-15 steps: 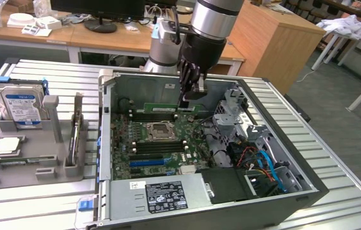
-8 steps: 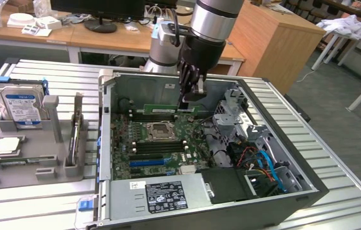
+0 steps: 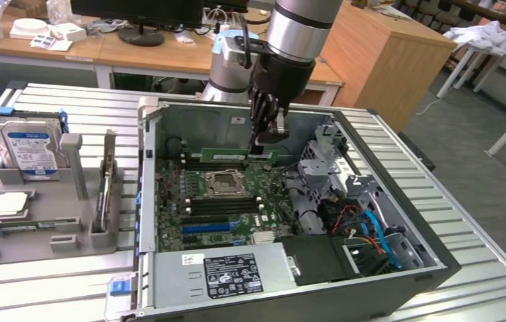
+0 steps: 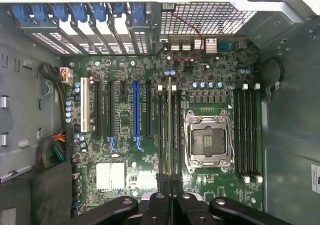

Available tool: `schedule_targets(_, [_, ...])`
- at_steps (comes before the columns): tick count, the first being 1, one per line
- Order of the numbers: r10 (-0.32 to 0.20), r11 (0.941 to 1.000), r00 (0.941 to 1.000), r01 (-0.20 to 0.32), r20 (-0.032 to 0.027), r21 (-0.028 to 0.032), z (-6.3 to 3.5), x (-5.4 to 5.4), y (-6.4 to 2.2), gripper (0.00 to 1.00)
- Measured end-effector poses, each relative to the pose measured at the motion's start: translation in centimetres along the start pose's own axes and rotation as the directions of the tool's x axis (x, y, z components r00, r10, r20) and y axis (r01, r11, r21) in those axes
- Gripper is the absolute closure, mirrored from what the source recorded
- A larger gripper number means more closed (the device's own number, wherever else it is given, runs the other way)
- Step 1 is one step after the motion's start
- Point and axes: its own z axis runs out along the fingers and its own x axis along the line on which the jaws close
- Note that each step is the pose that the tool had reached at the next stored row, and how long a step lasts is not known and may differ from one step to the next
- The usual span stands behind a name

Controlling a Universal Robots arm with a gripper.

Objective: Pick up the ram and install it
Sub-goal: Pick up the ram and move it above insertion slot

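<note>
The ram [image 3: 228, 155] stands on edge with one end pinched in my gripper [image 3: 266, 141], jaws clamped together on the thin board. It runs straight out from my fingertips, low over the memory slots [image 4: 178, 135]; whether it is seated I cannot tell. The open processor socket [image 3: 223, 180] lies just beside my jaws, inside the computer case [image 3: 370, 288].

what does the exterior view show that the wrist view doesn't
Exterior view: a silver hard drive with a blue-white label standing in a grey holder, with a small square silver processor chip near it, outside the dark computer case. Wrist view: a white expansion slot and a looping red wire. Both: the black gripper closed on the long green ram stick, at the memory slots beside the silver processor socket.
</note>
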Motion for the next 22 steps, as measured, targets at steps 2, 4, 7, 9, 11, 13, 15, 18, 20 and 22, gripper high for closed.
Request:
schedule_targets(2, [0.000,1.0000,1.0000,0.000,0.0001,0.0001,0.10,0.00,0.00,0.88])
schedule_targets(4, [0.000,1.0000,1.0000,0.000,0.0001,0.0001,0.19,0.00,-0.01,0.88])
schedule_targets(7, [0.000,1.0000,1.0000,0.000,0.0001,0.0003,0.32,0.01,-0.01,0.88])
schedule_targets(9, [0.000,1.0000,1.0000,0.000,0.0001,0.0003,0.39,0.01,-0.02,0.88])
schedule_targets(11, [0.000,1.0000,1.0000,0.000,0.0002,0.0005,0.46,0.01,-0.02,0.88])
schedule_targets(13, [0.000,1.0000,1.0000,0.000,0.0002,0.0005,0.53,0.01,-0.02,0.88])
schedule_targets(15, [0.000,1.0000,1.0000,0.000,0.0002,0.0006,0.61,0.01,-0.02,0.88])
schedule_targets(18, [0.000,1.0000,1.0000,0.000,0.0004,0.0008,0.75,0.01,-0.03,0.88])
schedule_targets(20, [0.000,1.0000,1.0000,0.000,0.0003,0.0008,0.83,0.01,-0.03,0.88])
schedule_targets(22, [0.000,1.0000,1.0000,0.000,0.0003,0.0009,0.92,0.02,-0.04,0.88])
